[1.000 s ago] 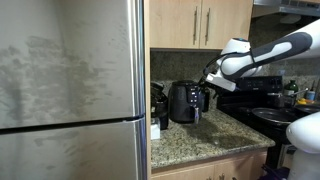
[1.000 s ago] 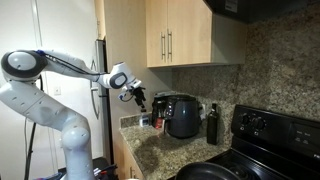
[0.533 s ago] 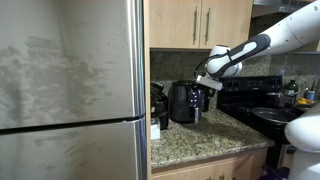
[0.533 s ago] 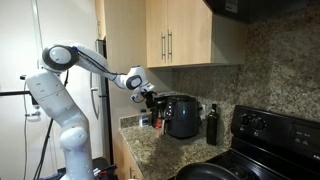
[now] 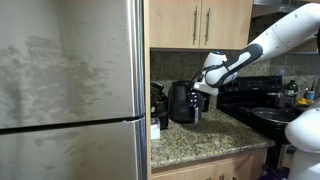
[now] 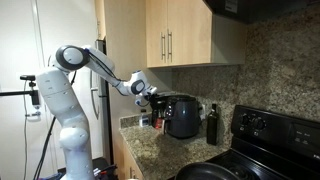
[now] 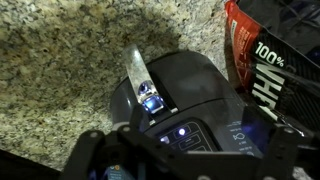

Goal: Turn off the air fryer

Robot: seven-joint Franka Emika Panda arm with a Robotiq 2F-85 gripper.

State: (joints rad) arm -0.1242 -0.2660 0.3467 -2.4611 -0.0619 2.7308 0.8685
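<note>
Approach step: gripper (image 7: 188, 157), spread wide and empty, hovers above the squat glossy black air fryer (image 7: 190, 85) on the speckled granite table (image 7: 55, 60); next probably calls for a precise press on its lit control panel (image 7: 186, 131).

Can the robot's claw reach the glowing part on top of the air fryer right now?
Probably yes. The claw hangs right over the air fryer, its lit panel just below, with nothing in between.

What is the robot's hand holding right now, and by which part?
Nothing. The fingers are spread wide over the top of the air fryer, and there is no object gripped between them.
</note>
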